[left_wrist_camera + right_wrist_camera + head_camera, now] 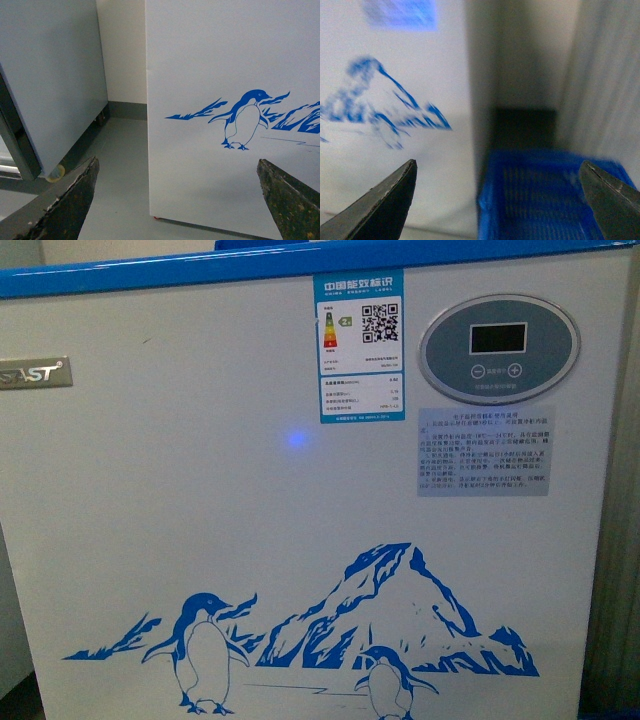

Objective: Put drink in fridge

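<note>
**Drink unseen: look for it first**

The left gripper (176, 164) is hanging open and empty near the cabinet (50, 75). The fridge (200, 490) is filling the view close ahead. The right gripper (497, 164) is gaping empty toward a crate (540, 200). No drink is showing, so scanning wider seems wise.

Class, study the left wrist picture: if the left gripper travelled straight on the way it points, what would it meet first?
Probably the fridge: the open left gripper faces its white front panel, near the corner, beside the penguin print. How far off is unclear.
</note>
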